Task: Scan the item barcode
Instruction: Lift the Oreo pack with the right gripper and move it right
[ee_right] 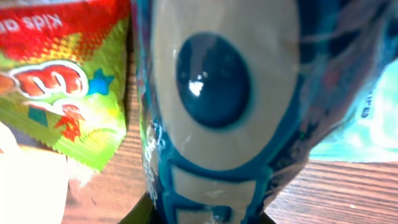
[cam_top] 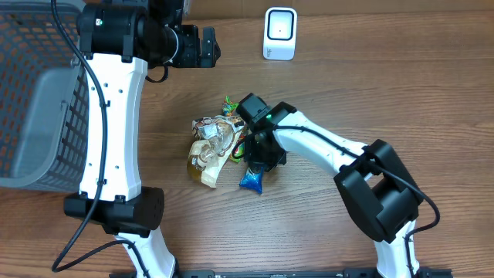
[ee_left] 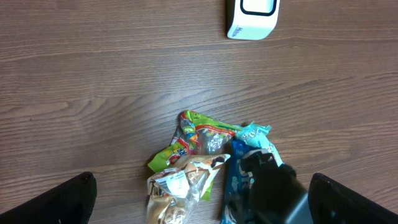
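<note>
Wood-grain tabletop point(cam_top: 401, 69), overhead view. A grey mesh basket point(cam_top: 35, 116) sits at the left edge. The white scanner point(cam_top: 279, 33) stands at the far edge, well apart from a small heap of snack packets mid-table.
- Right arm comes in from the near right corner with its elbow bent. The right hand point(cam_top: 257, 153) points down onto the heap.
- The blue packet point(cam_top: 251, 181) pokes out from under that hand on the near side.
- A clear packet point(cam_top: 207, 150) with tan contents lies just beside it on the left.
- Left arm stands tall by the basket. The left hand point(cam_top: 207, 46) is held high, left of the scanner, touching nothing.

Left wrist view, looking down on the heap.
- The left hand's dark fingers point(ee_left: 56, 199) sit in the lower corners, spread wide with nothing between them: open and empty.
- The scanner is cut off by the top edge.
- A green packet point(ee_left: 199, 137) touches the blue packet, which the right hand's black body mostly covers.

Right wrist view.
- The blue packet fills the frame, with a dark blue oval on a cream panel.
- Dark finger edges at the bottom bear on both of its sides: hand closed on it.
- The green packet lies against it on the left.
</note>
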`<state>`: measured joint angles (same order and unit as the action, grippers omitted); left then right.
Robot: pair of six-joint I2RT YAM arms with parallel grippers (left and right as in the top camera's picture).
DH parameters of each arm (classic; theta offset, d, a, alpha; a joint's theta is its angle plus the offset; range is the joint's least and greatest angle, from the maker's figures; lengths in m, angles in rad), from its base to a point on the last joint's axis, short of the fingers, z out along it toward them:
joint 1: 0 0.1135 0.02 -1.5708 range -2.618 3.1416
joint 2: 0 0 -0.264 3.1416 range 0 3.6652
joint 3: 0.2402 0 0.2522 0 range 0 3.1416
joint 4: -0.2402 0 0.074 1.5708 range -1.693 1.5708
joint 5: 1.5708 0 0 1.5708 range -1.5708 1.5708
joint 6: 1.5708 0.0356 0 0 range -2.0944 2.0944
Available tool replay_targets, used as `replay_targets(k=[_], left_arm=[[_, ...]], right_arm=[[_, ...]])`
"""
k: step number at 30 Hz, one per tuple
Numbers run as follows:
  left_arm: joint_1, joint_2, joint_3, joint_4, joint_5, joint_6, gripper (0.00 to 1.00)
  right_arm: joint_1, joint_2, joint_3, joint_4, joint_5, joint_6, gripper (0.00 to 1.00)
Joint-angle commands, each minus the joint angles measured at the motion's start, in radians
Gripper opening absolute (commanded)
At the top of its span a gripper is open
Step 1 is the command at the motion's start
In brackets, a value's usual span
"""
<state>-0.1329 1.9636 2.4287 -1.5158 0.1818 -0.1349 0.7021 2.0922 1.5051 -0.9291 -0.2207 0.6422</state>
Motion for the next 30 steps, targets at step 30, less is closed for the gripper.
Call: replay_targets(k=[30], left_arm=[[0.002,-0.009,0.008,0.002,-0.009,0.008,1.00]], right_arm=[[-0.480,-0.303,0.046,-0.002,-1.344,-0.331,0.04]])
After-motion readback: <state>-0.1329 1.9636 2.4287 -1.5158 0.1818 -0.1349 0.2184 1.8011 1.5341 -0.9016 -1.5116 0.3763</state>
